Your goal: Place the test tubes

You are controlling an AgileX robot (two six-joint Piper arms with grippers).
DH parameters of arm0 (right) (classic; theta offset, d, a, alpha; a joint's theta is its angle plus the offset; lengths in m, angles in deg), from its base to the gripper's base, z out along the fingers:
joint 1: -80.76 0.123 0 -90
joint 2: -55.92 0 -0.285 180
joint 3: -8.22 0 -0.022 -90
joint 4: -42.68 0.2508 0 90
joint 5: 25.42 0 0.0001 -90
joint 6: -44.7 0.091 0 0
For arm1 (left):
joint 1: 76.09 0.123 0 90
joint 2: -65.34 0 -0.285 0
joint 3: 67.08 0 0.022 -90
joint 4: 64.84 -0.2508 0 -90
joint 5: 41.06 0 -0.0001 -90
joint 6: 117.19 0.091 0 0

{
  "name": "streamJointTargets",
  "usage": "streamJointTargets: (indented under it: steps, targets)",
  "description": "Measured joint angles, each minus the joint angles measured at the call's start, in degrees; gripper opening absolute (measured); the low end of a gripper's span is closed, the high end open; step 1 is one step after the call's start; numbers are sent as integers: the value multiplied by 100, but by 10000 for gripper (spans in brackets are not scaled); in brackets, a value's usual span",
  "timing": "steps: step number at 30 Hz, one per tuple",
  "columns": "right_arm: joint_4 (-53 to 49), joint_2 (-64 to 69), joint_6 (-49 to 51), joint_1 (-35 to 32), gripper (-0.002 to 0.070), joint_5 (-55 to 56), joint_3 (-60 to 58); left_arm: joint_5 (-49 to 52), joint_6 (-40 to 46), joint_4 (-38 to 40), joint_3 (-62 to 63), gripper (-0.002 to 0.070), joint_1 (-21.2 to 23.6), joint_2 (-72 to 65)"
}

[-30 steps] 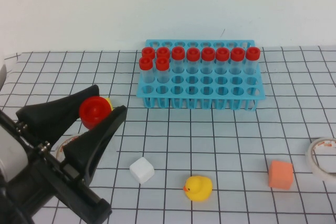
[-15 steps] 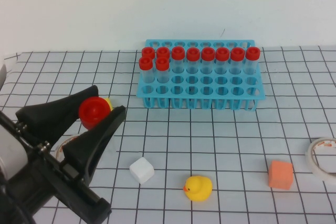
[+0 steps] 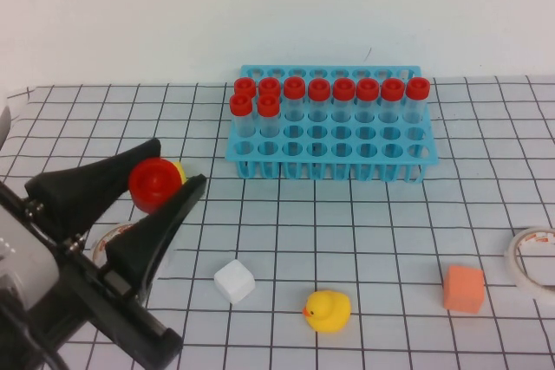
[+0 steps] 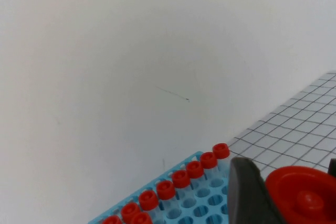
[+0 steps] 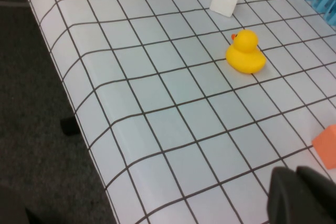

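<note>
A blue test tube rack (image 3: 334,160) stands at the back of the gridded table. Its far row holds several red-capped tubes (image 3: 343,97), and two more stand in the second row at its left end. My left gripper (image 3: 176,171) is raised at the near left, left of the rack, and is shut on a red-capped test tube (image 3: 155,185). In the left wrist view the tube's cap (image 4: 302,195) sits between the dark fingers (image 4: 245,192), with the rack (image 4: 202,203) beyond. My right gripper (image 5: 303,198) hangs shut and empty over the table's front edge, beside the orange block.
A white cube (image 3: 234,282), a yellow duck (image 3: 328,310) and an orange block (image 3: 464,288) lie across the front. A tape roll (image 3: 531,262) sits at the right edge. A second ring (image 3: 111,236) and a yellow object (image 3: 179,167) lie under the left gripper.
The left arm has shifted very slightly with the tube still in its grip. Nothing else has moved.
</note>
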Motion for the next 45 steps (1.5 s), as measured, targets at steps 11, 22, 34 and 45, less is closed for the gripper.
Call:
streamJointTargets:
  steps: [11,22,34,45]
  targets:
    - [0,-9,9,0,-1,0,0,-878,1010,98,0,256,0,-453]
    - [0,-9,13,0,-1,0,0,-636,-704,-412,0,256,0,-551]
    - [0,-22,13,0,-1,0,0,532,-5957,-4764,456,256,455,-780]
    - [0,-22,13,0,-1,0,0,523,-7116,-5089,1042,256,1434,-1663]
